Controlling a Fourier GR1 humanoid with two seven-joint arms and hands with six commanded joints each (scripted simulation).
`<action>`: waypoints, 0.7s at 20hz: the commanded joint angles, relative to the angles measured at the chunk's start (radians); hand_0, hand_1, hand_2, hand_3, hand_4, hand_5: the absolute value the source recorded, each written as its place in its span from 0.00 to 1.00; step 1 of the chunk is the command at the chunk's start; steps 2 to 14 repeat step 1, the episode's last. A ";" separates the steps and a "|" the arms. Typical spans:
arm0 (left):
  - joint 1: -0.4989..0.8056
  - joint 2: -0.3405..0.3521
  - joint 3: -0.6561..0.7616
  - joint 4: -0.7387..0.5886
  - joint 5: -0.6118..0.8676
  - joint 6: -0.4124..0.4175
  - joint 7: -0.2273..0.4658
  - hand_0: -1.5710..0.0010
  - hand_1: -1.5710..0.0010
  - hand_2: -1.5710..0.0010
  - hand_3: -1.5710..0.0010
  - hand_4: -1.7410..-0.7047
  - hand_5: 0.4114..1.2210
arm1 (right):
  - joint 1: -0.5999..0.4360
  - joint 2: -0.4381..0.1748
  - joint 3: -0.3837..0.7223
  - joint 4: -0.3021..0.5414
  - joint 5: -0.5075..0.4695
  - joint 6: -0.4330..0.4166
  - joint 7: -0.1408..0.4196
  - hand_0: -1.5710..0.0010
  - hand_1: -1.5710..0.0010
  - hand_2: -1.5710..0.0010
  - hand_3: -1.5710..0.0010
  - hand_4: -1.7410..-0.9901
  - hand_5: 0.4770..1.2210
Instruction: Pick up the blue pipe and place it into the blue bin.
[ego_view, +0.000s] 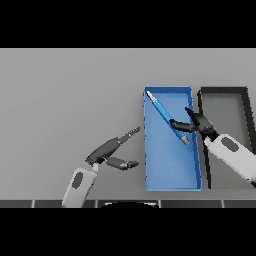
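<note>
- One blue pipe (167, 118) shows, a slim rod with a pale tip at each end, lying slantwise from upper left to lower right over the upper half of the blue bin (173, 182).
- One blue bin, a long open tray; the pipe is the only thing within its outline (whether the pipe rests on the bin's floor or hangs just above it cannot be told).
- One dark bin (223, 91) stands just beside the blue one on its right, of much the same shape.
- The right hand (196, 123) reaches over the blue bin's right wall, its fingers and thumb open and apart, the thumb over the pipe's lower half, not grasping it.
- The left hand (111, 150) hovers over the grey table (65, 100) left of the blue bin, fingers straight and relaxed, thumb apart, holding nothing.
</note>
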 joint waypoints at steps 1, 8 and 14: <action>0.006 0.001 -0.004 -0.005 -0.001 -0.002 -0.009 1.00 1.00 1.00 1.00 0.83 0.02 | 0.003 0.003 -0.006 0.008 -0.006 0.000 -0.011 1.00 1.00 1.00 1.00 0.96 0.22; 0.006 0.001 -0.004 -0.005 -0.001 -0.002 -0.009 1.00 1.00 1.00 1.00 0.83 0.02 | 0.003 0.003 -0.006 0.008 -0.006 0.000 -0.011 1.00 1.00 1.00 1.00 0.96 0.22; 0.006 0.001 -0.004 -0.005 -0.001 -0.002 -0.009 1.00 1.00 1.00 1.00 0.83 0.02 | 0.003 0.003 -0.006 0.008 -0.006 0.000 -0.011 1.00 1.00 1.00 1.00 0.96 0.22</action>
